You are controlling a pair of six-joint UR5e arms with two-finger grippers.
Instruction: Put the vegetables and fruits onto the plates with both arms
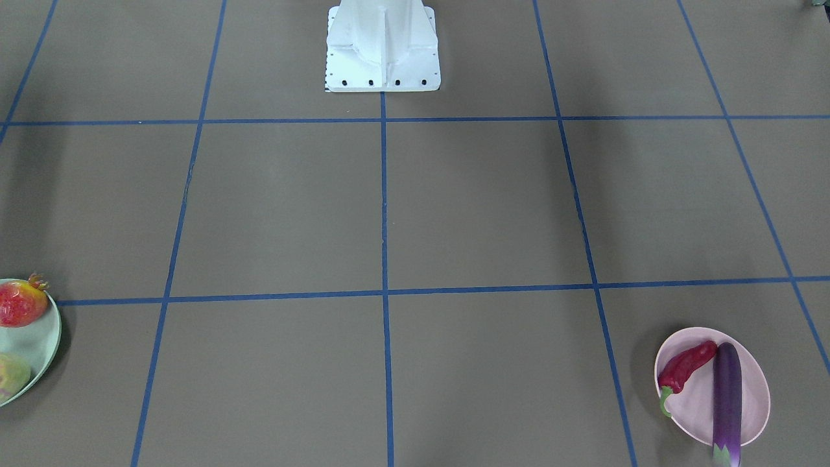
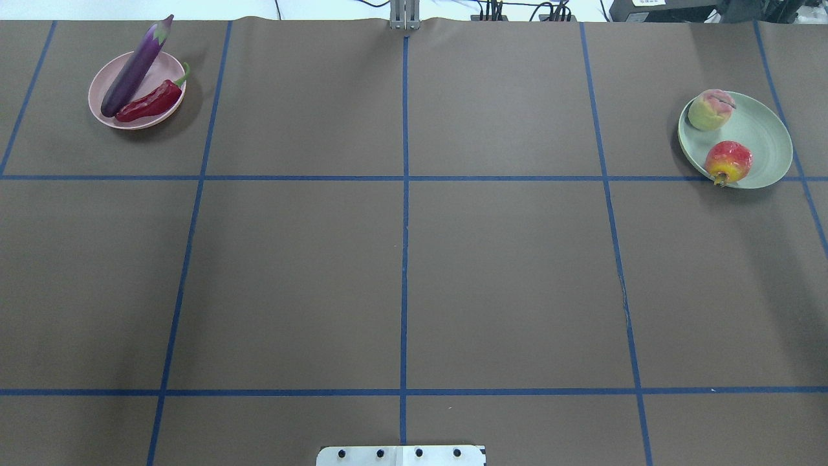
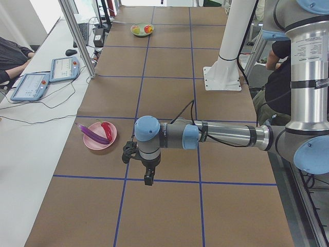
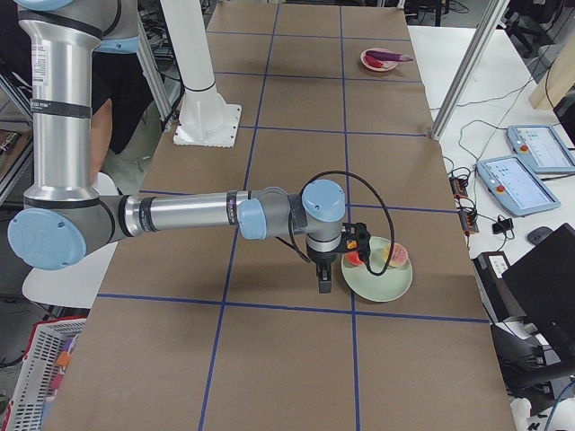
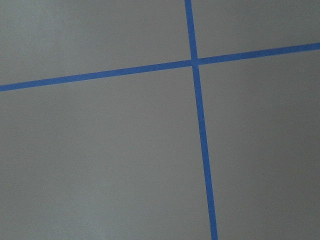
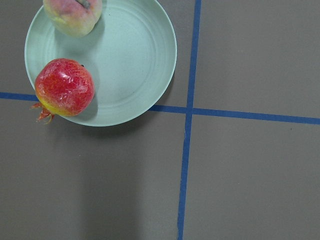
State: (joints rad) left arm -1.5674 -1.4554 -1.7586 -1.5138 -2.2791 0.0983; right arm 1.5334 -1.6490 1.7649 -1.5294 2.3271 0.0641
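Observation:
The purple eggplant (image 2: 136, 65) and the red chili (image 2: 150, 103) lie side by side on the pink plate (image 2: 92, 97) at the far left of the overhead view. On the mint green plate (image 2: 760, 139) at the far right rest the peach (image 2: 709, 110) and the pomegranate (image 2: 728, 162). My left gripper (image 3: 148, 177) shows only in the exterior left view, hanging fingers-down over bare table beside the pink plate (image 3: 97, 145). My right gripper (image 4: 323, 284) shows only in the exterior right view, just beside the green plate (image 4: 377, 285). Both are open.
The white base mount (image 2: 401, 455) stands at the robot's edge of the brown table, which carries a blue tape grid. Control tablets (image 3: 51, 72), cables and metal posts (image 3: 77, 36) line the operators' side. A person's arm (image 3: 11, 51) rests there.

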